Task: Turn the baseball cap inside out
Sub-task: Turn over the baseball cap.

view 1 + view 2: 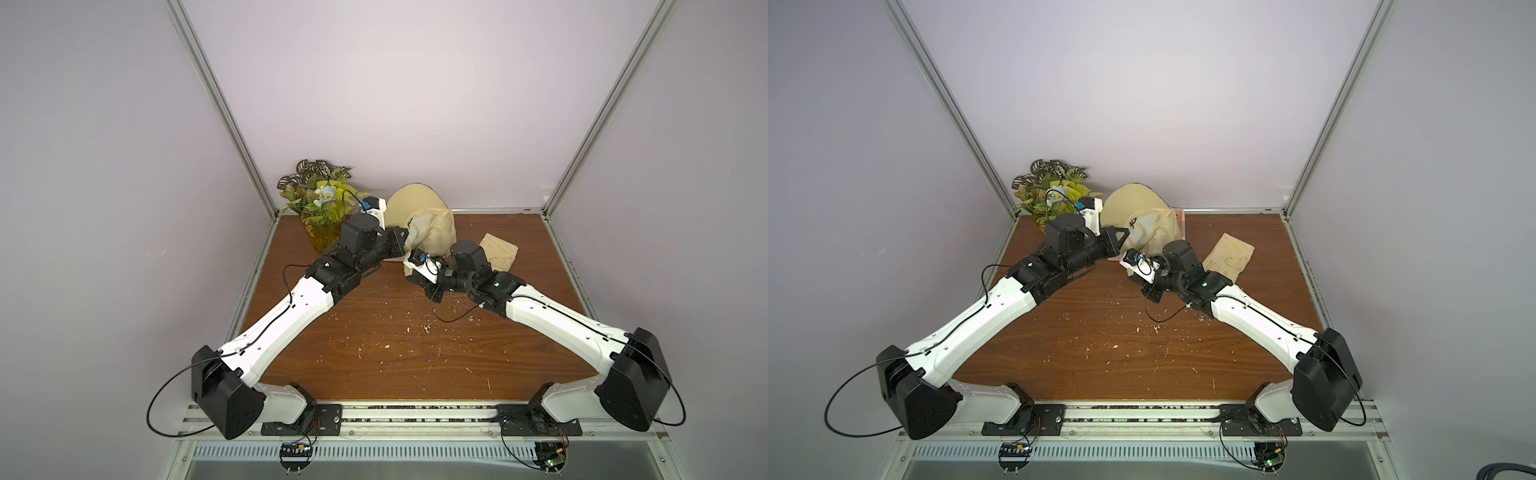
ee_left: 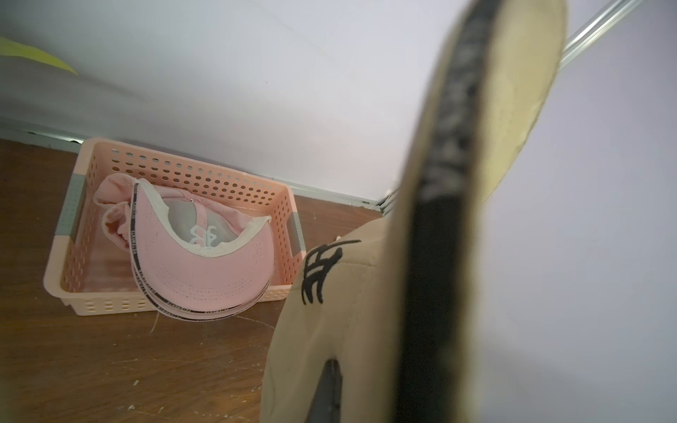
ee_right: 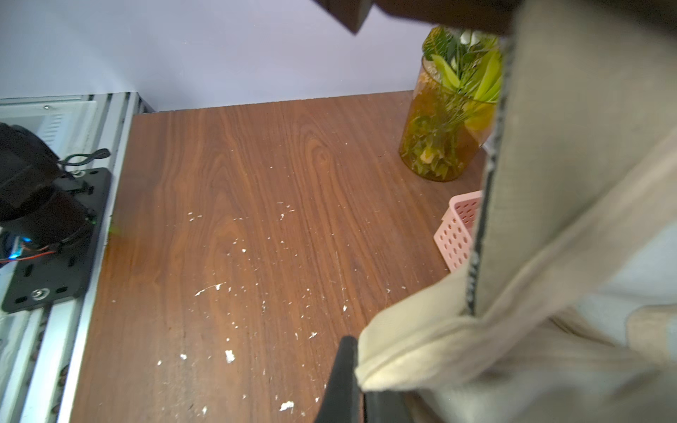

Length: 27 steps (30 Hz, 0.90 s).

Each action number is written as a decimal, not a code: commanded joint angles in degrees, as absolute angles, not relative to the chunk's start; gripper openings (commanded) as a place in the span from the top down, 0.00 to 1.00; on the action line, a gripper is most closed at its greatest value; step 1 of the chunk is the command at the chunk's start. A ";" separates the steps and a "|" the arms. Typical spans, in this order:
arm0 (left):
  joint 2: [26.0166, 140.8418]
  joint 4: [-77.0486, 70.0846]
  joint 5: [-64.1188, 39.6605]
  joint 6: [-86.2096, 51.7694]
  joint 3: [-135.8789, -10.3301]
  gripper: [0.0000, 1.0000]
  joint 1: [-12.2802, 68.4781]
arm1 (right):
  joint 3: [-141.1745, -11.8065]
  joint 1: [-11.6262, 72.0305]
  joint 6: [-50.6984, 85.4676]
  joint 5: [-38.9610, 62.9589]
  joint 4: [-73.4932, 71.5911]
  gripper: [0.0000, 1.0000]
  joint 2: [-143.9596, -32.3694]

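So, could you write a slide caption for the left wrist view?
Left gripper shut on tan cap, brim raised; behind it, a pink cap lies in a pink basket.

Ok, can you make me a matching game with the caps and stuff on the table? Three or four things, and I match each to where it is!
Things:
1. beige cap
2. pink cap
3. flowers
4. folded beige cloth

Places:
A. lying flat on the table beside the right arm
B. in the amber vase in the back corner
C. held up off the table by both grippers
D. in the pink basket

Pairs: 1-C, 2-D, 3-B, 4-A
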State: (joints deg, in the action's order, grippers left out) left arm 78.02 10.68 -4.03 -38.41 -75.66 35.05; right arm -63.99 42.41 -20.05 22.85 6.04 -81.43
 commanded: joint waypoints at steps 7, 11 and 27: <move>76.26 6.92 -0.29 -23.62 -81.12 1.00 33.44 | -64.04 40.77 -19.76 30.60 20.20 0.94 -81.62; 76.62 5.32 -5.62 -23.33 -79.19 1.00 33.39 | -61.91 39.58 -16.00 24.55 13.73 0.78 -78.27; 77.70 6.33 -12.68 -24.14 -76.38 1.00 33.38 | -57.47 39.87 -7.77 2.09 -9.93 0.53 -68.75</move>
